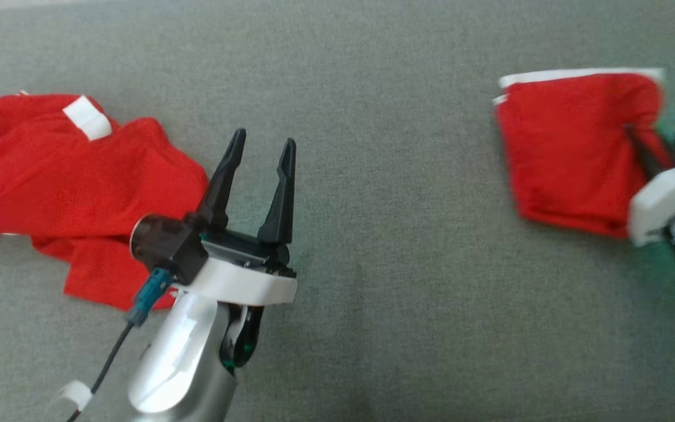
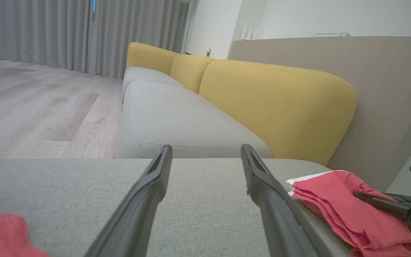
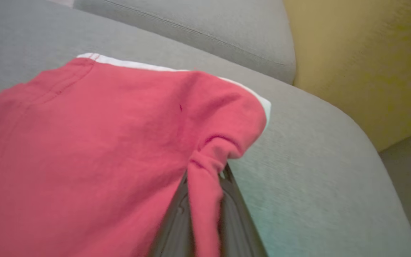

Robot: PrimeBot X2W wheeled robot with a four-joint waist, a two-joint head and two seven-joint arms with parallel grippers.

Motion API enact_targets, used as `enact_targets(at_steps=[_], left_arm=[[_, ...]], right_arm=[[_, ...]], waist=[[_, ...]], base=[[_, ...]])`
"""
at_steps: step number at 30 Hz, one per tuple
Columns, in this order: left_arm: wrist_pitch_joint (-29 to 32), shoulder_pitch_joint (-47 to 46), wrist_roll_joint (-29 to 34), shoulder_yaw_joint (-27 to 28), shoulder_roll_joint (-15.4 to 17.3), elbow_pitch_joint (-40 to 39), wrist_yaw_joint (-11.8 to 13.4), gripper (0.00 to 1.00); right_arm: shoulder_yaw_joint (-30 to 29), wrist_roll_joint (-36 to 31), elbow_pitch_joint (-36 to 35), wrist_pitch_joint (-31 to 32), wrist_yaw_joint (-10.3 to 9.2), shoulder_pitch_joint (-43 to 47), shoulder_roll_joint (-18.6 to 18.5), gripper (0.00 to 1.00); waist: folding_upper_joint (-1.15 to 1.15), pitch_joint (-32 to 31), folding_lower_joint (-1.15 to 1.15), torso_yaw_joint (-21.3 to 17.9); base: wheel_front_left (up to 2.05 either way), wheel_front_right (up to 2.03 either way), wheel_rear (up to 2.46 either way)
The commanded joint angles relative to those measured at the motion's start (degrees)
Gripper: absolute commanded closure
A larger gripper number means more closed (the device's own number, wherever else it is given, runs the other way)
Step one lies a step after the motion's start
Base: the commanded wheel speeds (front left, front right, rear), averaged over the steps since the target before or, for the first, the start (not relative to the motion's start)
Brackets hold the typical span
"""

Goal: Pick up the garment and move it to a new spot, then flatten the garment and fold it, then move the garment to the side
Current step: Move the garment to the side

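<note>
The right gripper is clenched on a pinch of cloth at the right-hand edge of the folded red garment. In the right wrist view that cloth bunches up into a ridge between the two dark fingers. The rest of the garment lies spread on the grey seat cushion. It sits toward the cushion's far right corner, with its white trim along the far side. Past the pinched corner there is a strip of bare grey before the cushion rounds off. Beyond that edge come the yellow backrest and the next cushion. This side of the head view is blurred, so the exact gap to the edge cannot be told. The left gripper hangs over the middle of the cushion, released, its fingers spread wide with nothing between them. Bare fabric lies ahead of it and to its right, all the way across to the folded garment. Just to its left, partly under the forearm, a crumpled red garment covers the cushion's left part and runs up to that edge of the view. In the left wrist view the cushion's straight far edge runs across behind the fingers, with wooden floor beyond it.
</note>
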Motion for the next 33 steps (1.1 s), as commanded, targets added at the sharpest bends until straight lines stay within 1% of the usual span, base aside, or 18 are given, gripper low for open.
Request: enact_targets(at_steps=[1,4,7,10,13,14,15,18,21,22,25,29,33], left_arm=[[-0.28,-2.11,0.06,1.28,0.44,-2.2,-0.03,0.0],[-0.28,-2.93,0.16,1.18,0.44,-2.37,-0.23,0.0],[-0.28,-3.61,0.08,1.25,0.44,-2.45,-0.4,0.0],[-0.28,-3.99,-0.04,1.2,0.44,-2.41,-0.5,0.0],[-0.28,-4.21,-0.06,1.1,0.44,-2.27,-0.59,0.0],[-0.28,-4.28,-0.14,1.06,0.44,-2.22,-0.63,0.0],[-0.28,-4.35,-0.26,1.05,0.44,-2.18,-0.69,0.0],[-0.28,-4.42,-0.35,1.57,0.44,-2.01,-0.83,0.0],[-0.28,-3.93,-0.28,2.45,0.44,-1.65,-0.8,0.0],[-0.28,-3.93,-0.28,2.45,0.44,-1.65,-0.8,0.0],[-0.28,-2.87,-0.6,3.52,0.44,-1.47,-0.65,0.0],[-0.28,-0.68,-0.83,5.04,0.44,-1.4,-0.44,0.0],[-0.28,1.92,-0.79,6.96,0.44,-1.18,-0.21,0.0]], right_arm=[[1.16,0.93,-1.66,0.21,0.21,-1.53,-3.04,1.0],[2.48,2.43,-1.17,1.11,0.21,-2.29,-7.78,1.0],[2.47,3.1,0.19,1.94,0.21,-3.18,-11.05,1.0],[1.65,3.04,1.67,2.17,0.21,-4.05,-12.65,1.0],[0.26,2.88,3.27,1.75,0.21,-5.12,-13.03,1.0],[-0.35,2.59,3.63,1.11,0.21,-5.58,-13.01,0.87],[-1.45,2.31,4.15,0.29,0.21,-6.22,-12.96,0.0],[-3.92,1.46,5.6,-1.59,0.21,-7.42,-11.85,0.0],[-5.19,0.49,6.36,-3.07,0.21,-7.67,-10.29,0.0],[-5.19,0.49,6.36,-3.07,0.21,-7.67,-10.29,0.0],[-6.23,0.21,6.29,-4.68,0.21,-7.12,-8.26,0.0],[-8.92,0.11,3.98,-7.01,0.21,-5.82,-4.15,0.0],[-10.98,0.13,-1.72,-8.18,0.21,-3.2,1.35,0.0]], waist=[[0.0,1.2,0.0,-0.18],[0.0,2.54,0.0,0.09],[0.0,3.58,0.0,0.48],[0.0,4.3,0.0,0.79],[0.0,4.79,0.0,1.01],[0.0,4.89,0.0,1.08],[0.0,4.94,0.0,1.13],[0.0,4.42,0.0,1.21],[0.0,2.85,0.0,1.13],[0.0,2.85,0.0,1.13],[0.0,0.22,0.0,1.12],[0.0,-3.98,0.0,1.31],[0.0,-7.69,0.0,1.38]], base=[[0.0,0.0,0.0],[0.0,0.0,0.0],[0.0,0.0,0.0],[0.0,0.0,0.0],[0.0,0.0,0.0],[0.0,0.0,0.0],[0.0,0.0,0.0],[0.0,0.0,0.0],[0.0,0.0,0.0],[0.0,0.0,0.0],[0.0,0.0,0.0],[0.0,0.0,0.0],[0.0,0.0,0.0]])
